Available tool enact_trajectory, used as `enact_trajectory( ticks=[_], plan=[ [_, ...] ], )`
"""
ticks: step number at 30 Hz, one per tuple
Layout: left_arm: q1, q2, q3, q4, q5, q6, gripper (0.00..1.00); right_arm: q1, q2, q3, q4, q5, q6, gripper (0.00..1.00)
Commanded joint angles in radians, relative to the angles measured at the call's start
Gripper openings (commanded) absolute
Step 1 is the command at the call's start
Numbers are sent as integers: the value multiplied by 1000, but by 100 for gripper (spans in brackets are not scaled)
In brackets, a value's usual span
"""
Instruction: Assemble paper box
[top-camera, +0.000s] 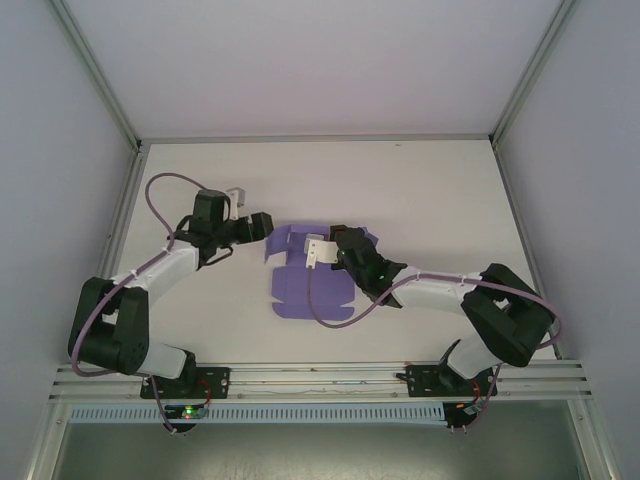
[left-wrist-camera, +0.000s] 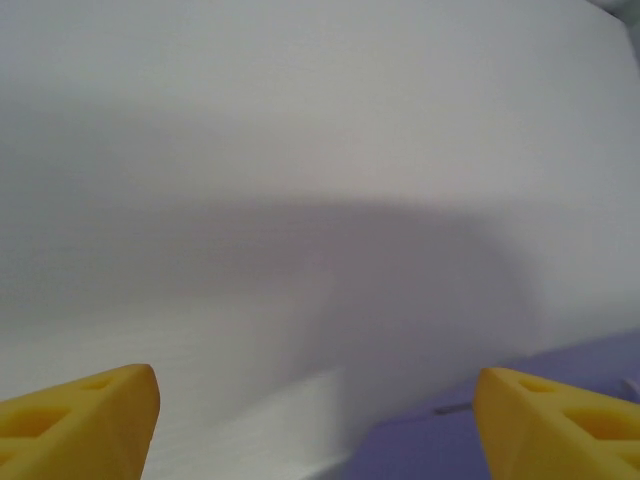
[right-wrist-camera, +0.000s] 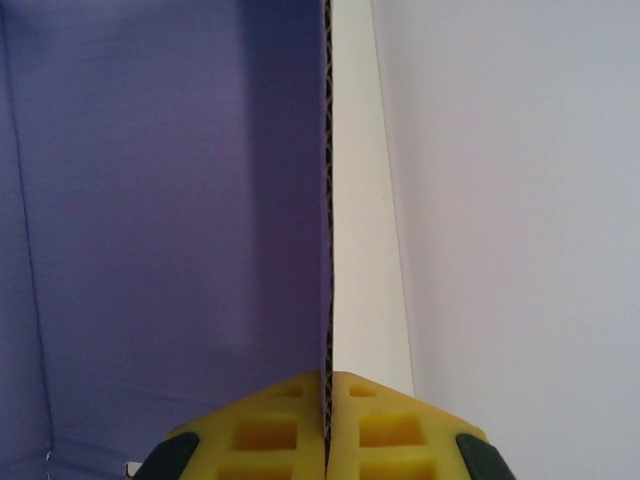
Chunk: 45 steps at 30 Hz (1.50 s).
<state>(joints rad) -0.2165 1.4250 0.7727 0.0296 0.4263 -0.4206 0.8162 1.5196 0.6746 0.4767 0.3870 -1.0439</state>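
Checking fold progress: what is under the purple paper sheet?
The flat purple die-cut paper sheet rests on the white table; anything beneath is covered. The right claw pinches one raised flap edge.

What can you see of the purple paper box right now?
The paper box is an unfolded violet die-cut sheet of thin corrugated card, purple on one face and apparently white on the other. It lies near the middle of the table, mostly flat, with creased flaps raised along its far edge. The right gripper is shut on the edge of one flap. The left gripper is open beside the sheet's far left corner, with no contact visible.
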Motion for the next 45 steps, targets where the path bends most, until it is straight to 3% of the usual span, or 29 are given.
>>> enact_trajectory(
  ticks=[1,11,18,23,33,45],
  plan=[
    [-46,-17,-76,172,71,88,82,6,19,40,25,41,27,0],
    [-166,9,-206,358,-28,162,68,14,40,44,9,101,-3,0],
    [-175,17,-277,447,-32,197,67,29,57,12,39,172,-58,0],
    [-182,47,-261,468,-35,229,59,49,71,6,54,202,-82,0],
    [-251,107,-242,498,-132,303,59,112,126,-53,145,318,-44,0],
    [-288,147,-223,578,-234,336,55,160,115,-81,130,328,-4,0]
  ],
)
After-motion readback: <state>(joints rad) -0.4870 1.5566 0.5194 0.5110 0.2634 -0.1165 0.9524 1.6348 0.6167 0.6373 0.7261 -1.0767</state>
